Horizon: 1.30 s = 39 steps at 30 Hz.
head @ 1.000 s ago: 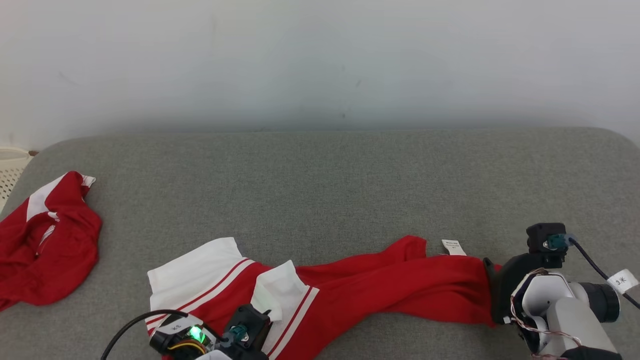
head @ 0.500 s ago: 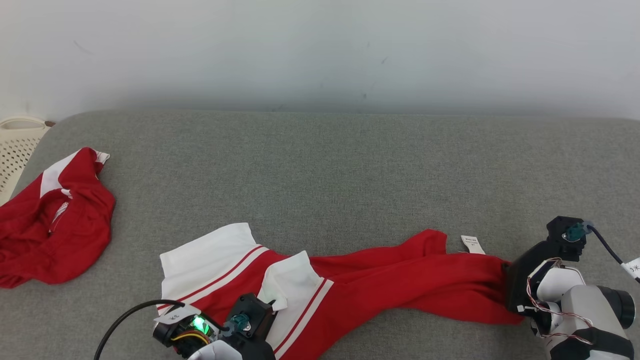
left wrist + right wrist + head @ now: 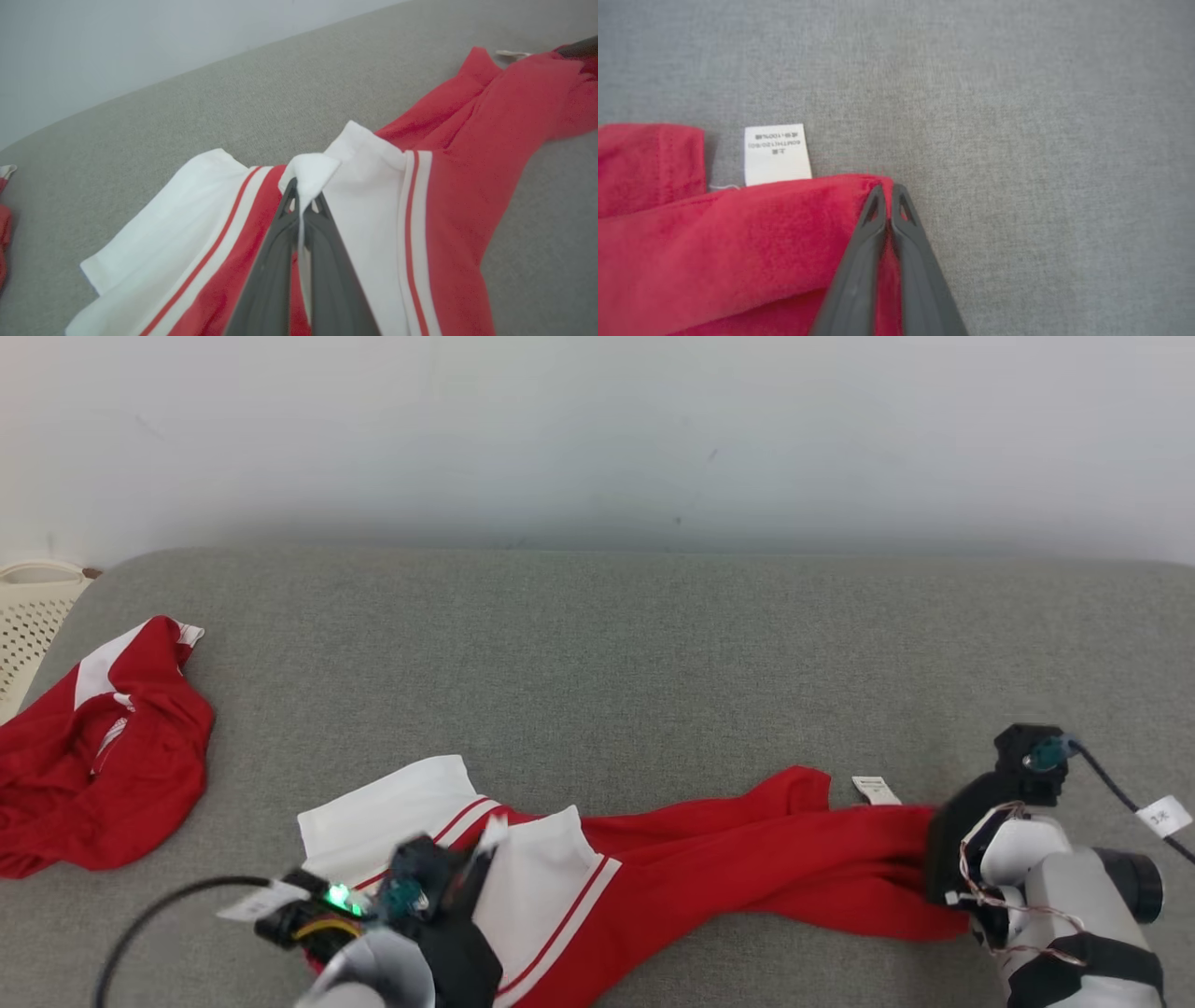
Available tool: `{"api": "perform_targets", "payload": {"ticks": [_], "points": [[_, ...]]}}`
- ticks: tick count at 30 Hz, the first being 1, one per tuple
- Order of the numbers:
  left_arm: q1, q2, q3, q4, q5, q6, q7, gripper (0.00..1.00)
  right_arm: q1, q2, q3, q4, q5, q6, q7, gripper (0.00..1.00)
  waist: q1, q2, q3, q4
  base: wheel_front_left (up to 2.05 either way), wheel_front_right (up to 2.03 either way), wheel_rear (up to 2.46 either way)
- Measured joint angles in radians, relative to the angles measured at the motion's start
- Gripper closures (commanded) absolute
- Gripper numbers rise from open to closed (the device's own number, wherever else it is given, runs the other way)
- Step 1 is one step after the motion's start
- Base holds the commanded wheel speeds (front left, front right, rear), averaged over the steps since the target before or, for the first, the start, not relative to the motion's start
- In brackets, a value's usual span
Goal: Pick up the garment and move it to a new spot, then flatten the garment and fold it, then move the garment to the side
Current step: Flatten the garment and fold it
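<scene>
Now that both have just closed, your left hand (image 3: 302,198) grips the white cuff (image 3: 314,169) and your right hand (image 3: 887,192) the red waist edge (image 3: 794,205); the garment looks ready to lift.

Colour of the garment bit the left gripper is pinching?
White fold of the garment, in the left gripper; clearest in left wrist view.

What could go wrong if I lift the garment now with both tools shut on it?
1. The left tool pinches only a small white corner; it could slip out on the lift.
2. The right tool bites just the red edge beside the care label, a thin hold too.
3. The garment lies twisted between them, so it may come up bunched.
</scene>
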Motion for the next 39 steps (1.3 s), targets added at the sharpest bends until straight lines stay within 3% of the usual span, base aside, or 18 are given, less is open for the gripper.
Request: {"api": "perform_targets", "payload": {"ticks": [8,11,15,19,21,24,29,35,39], "points": [[-0.145,-0.022,0.141,-0.099,-0.072,0.04,-0.114,1.0,-0.084,-0.026,0.069,-0.125,0.074,0.0,-0.094,1.0,0.0,0.0001,0.002,-0.014,0.0,0.0,0.0],[-0.235,-0.012,0.179,-0.139,-0.099,0.016,-0.125,1.0,-0.165,-0.03,0.18,-0.201,0.195,0.0,-0.151,1.0,0.0,0.0,0.015,-0.029,0.0,0.0,0.0],[-0.407,-0.007,0.222,-0.15,-0.147,-0.033,-0.095,1.0,-0.285,-0.084,0.316,-0.274,0.34,-0.001,-0.16,1.0,0.0001,0.0001,0.052,-0.047,0.0,0.0,0.0],[-0.601,0.018,0.242,-0.099,-0.171,-0.072,-0.059,1.0,-0.451,-0.129,0.435,-0.296,0.433,-0.001,-0.155,1.0,0.0001,0.0,0.115,-0.062,0.0,0.0,0.0],[-0.688,0.035,0.271,-0.06,-0.189,-0.079,-0.055,1.0,-0.546,-0.13,0.447,-0.269,0.45,-0.001,-0.183,1.0,0.0002,0.0,0.153,-0.071,0.0,0.0,0.0],[-0.823,0.051,0.318,-0.014,-0.177,-0.062,-0.107,1.0,-0.671,-0.132,0.407,-0.194,0.427,-0.001,-0.264,1.0,0.0003,0.0002,0.211,-0.088,0.0,0.0,0.0],[-0.99,0.011,0.363,0.051,-0.17,-0.026,-0.211,1.0,-0.822,-0.103,0.273,-0.107,0.359,-0.001,-0.439,1.0,0.0003,0.0002,0.275,-0.108,0.0,0.0,0.0],[-1.125,-0.04,0.38,0.113,-0.167,-0.029,-0.317,1.0,-0.973,-0.063,0.182,-0.021,0.213,-0.001,-0.604,1.0,0.0004,0.0002,0.336,-0.131,0.0,0.0,0.0],[-1.176,-0.062,0.433,0.084,-0.174,-0.037,-0.354,1.0,-1.017,-0.078,0.128,-0.013,0.093,-0.001,-0.69,1.0,0.0002,0.0001,0.363,-0.138,0.0,0.0,0.0]]}}
